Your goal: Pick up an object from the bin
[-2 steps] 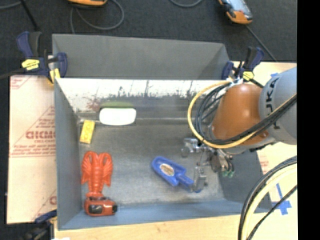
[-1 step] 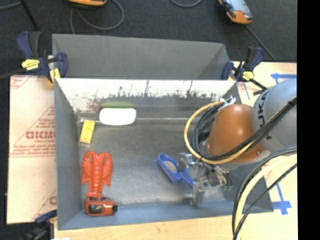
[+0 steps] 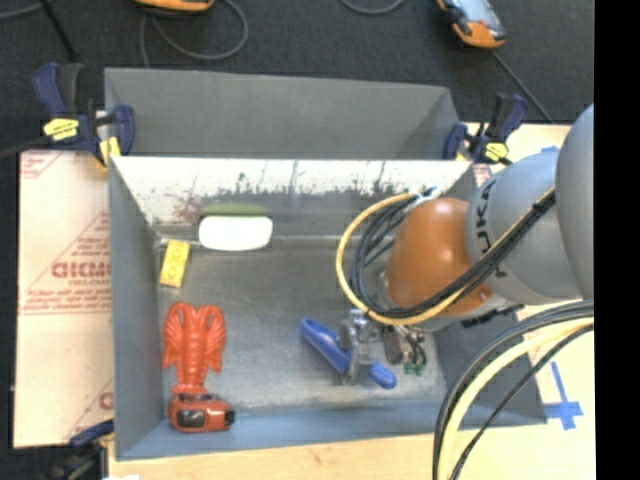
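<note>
My gripper (image 3: 360,353) is down near the bin floor at the front right, under the orange wrist cover. A blue clamp-like tool (image 3: 328,346) lies right beside and partly under its fingers, running from the middle of the floor toward the front right. I cannot tell whether the fingers are round it or just touching it.
A red toy lobster (image 3: 193,340) lies at the front left, with a small red toy car with dark windows just in front of it. A yellow block (image 3: 174,264) leans at the left wall. A white oval piece with a green edge (image 3: 235,231) rests against the back wall.
</note>
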Available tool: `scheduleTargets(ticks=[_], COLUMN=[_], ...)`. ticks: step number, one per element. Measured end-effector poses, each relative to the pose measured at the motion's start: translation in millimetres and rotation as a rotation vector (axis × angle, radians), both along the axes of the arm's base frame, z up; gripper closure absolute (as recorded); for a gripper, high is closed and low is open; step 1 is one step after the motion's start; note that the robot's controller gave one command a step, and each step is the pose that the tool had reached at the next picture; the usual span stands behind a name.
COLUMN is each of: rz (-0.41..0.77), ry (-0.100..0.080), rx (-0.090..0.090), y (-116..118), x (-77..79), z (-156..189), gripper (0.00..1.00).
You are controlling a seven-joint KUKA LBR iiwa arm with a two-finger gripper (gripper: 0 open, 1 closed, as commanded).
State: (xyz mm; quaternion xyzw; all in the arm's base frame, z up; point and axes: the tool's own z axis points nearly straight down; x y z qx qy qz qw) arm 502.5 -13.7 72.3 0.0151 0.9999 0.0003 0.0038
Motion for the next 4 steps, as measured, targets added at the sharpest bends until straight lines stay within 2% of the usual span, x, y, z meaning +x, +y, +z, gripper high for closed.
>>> scheduleTargets(ticks=[1, 2, 3, 4], rz=[0.001, -0.021, -0.02, -0.019], ry=[0.0, 0.005, 0.005, 0.012], rx=[0.0, -0.001, -0.001, -0.001], y=[0, -3, -3, -3], x=[0.0, 7.4, 7.4, 6.6], z=[0, 88, 88, 93], gripper=[1.0, 1.0, 1.0, 1.0])
